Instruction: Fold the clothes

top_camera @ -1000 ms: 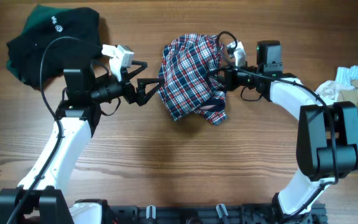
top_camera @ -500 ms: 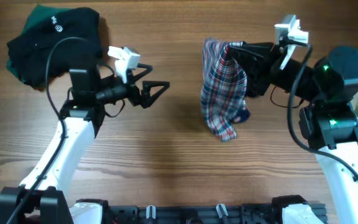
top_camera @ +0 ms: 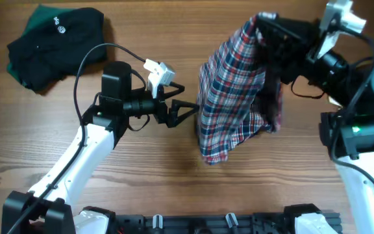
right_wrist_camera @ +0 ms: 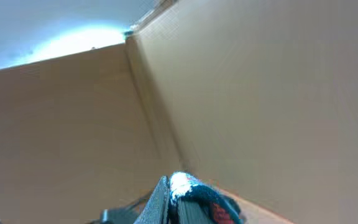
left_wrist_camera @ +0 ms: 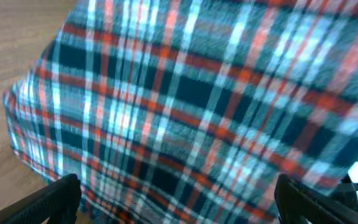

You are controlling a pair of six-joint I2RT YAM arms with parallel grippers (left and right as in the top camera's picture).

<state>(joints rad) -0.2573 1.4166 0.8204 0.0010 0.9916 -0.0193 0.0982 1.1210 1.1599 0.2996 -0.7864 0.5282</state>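
Overhead: plaid top (top_camera: 232,97) sits right of centre frame, hanging in a loose drape from its upper edge. It is bunched narrow at the top and wider below. The lower hem lies toward centre bottom; cannot tell whether it touches the table (top_camera: 141,175).

Right gripper (top_camera: 261,23) at upper right, arm raised high. Its fingers are pressed together, pinching the top of the plaid top. In the right wrist view the gripper (right_wrist_camera: 178,190) shows at bottom centre with a scrap of white, navy and red cloth (right_wrist_camera: 197,193) clamped at the tips. The rest of that view is tan boards (right_wrist_camera: 260,93) and a pale strip at upper left.

Left gripper (top_camera: 190,99) at centre frame, pointing right, fingers spread wide and holding nothing. The tips are just beside the left edge of the plaid top; contact cannot be judged from above. In the left wrist view the plaid (left_wrist_camera: 191,106) fills nearly the whole frame, blurred. The two fingertips (left_wrist_camera: 55,196) show at the lower corners, far apart, with bare wood at upper left.

Dark green garment (top_camera: 54,42) lies crumpled at upper left of the overhead view, right beside the left arm.
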